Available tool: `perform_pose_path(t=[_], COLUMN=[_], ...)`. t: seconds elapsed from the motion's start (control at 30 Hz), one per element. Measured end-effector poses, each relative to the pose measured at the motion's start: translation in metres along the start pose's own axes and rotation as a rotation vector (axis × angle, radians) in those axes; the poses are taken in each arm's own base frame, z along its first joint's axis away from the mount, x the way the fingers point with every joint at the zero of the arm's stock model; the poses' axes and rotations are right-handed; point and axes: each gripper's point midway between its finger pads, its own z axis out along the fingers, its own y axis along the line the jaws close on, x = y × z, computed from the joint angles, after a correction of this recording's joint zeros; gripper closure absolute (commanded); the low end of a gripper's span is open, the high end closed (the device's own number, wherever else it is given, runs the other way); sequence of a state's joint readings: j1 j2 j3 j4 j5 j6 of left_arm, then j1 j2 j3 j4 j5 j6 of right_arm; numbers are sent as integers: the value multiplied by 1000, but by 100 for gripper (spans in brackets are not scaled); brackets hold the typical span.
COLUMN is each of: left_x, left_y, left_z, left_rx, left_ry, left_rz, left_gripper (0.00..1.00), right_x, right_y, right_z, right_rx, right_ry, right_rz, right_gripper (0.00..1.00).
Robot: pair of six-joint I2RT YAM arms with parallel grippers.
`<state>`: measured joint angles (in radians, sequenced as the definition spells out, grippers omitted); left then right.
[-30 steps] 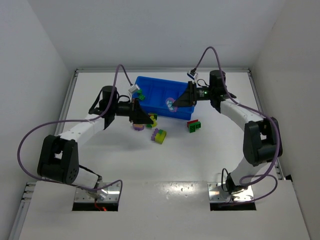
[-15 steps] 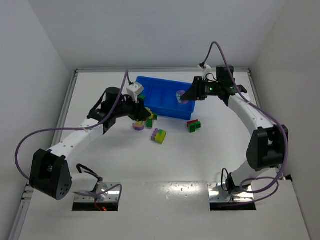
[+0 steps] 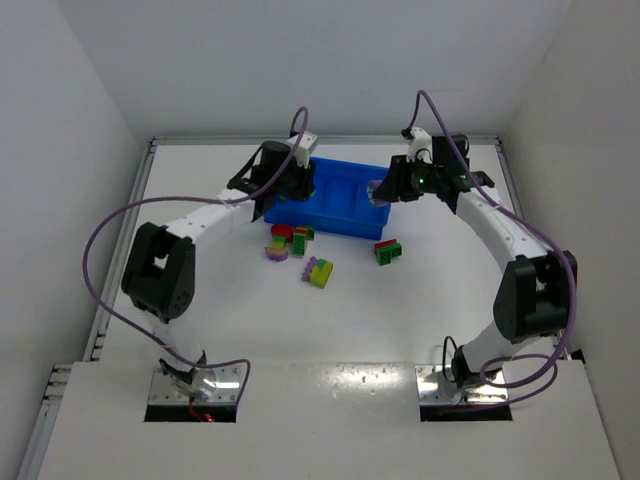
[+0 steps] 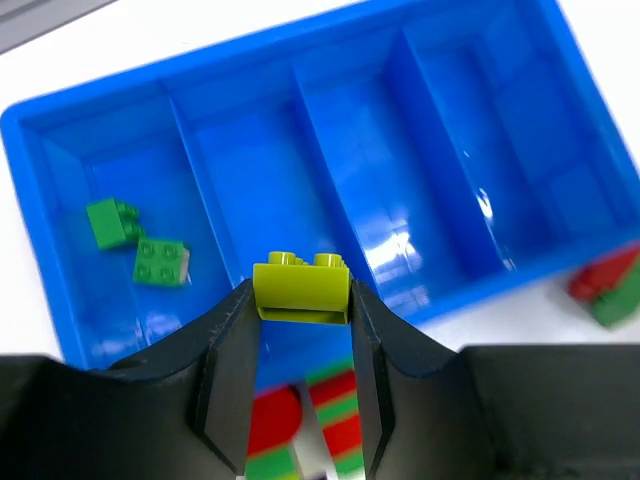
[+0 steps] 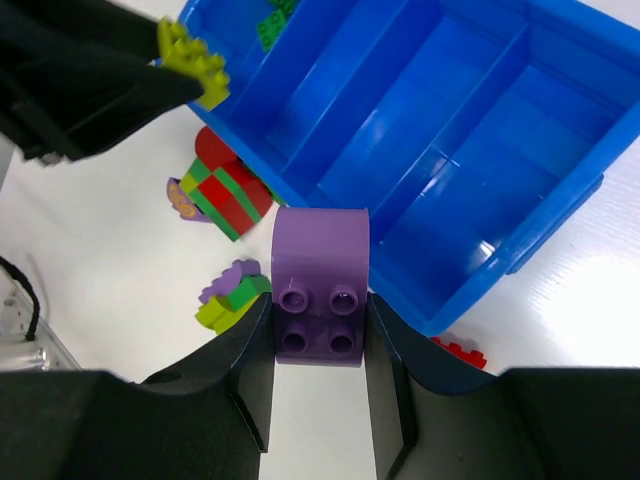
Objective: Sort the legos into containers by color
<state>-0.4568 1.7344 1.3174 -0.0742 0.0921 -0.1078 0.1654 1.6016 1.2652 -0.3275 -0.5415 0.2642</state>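
White walls close in a white surface point(image 3: 420, 310) with the blue tray point(image 3: 335, 208) at its far middle. A second ago the left tool point(image 3: 299, 181) hung higher at the tray's near-left corner, over the loose legos. It has since come down and swung across to the tray's left end. It is clenched on a yellow-green brick point(image 4: 300, 287), held by its sides, studs up. In the left wrist view the brick hangs above the near wall of the compartment next to the end one, which holds two green bricks point(image 4: 160, 262). The other three compartments look bare.

The right tool point(image 3: 383, 190) has pulled back from the tray's middle toward its right end, grasping a purple brick point(image 5: 320, 262). In the right wrist view that brick hangs about over the tray's near rim, not yet let go.

So both arms now carry one colour each, and neither drop is made. The yellow-green brick likely belongs beside the greens, the purple at the right end. Three mixed clusters point(image 3: 290, 241) lie on the surface just near of the tray and will probably need pulling apart.
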Motion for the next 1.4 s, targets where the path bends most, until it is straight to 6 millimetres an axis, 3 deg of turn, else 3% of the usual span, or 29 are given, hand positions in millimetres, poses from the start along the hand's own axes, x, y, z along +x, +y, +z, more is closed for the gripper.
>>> perform_pose_path(t=[0.33, 0.77, 1.03, 1.27, 1.3, 1.4], left_x=[0, 4, 0, 17, 18, 20], left_y=[12, 18, 24, 31, 31, 33], left_z=[70, 134, 141, 146, 147, 147], left_rx=[-53, -92, -164, -211, -215, -223], left_ry=[19, 22, 13, 48, 51, 57], left_rz=[-3, 17, 36, 36, 34, 34], left_gripper=[99, 97, 97, 97, 94, 72], right_x=[7, 7, 5, 8, 9, 10], right_y=[-9, -15, -19, -21, -22, -21], right_z=[2, 0, -2, 0, 1, 2], right_rx=[25, 27, 20, 14, 14, 9], right_ry=[6, -5, -12, -4, -2, 1], right_rz=[7, 9, 15, 22, 24, 25], right_gripper=[99, 99, 99, 99, 99, 99])
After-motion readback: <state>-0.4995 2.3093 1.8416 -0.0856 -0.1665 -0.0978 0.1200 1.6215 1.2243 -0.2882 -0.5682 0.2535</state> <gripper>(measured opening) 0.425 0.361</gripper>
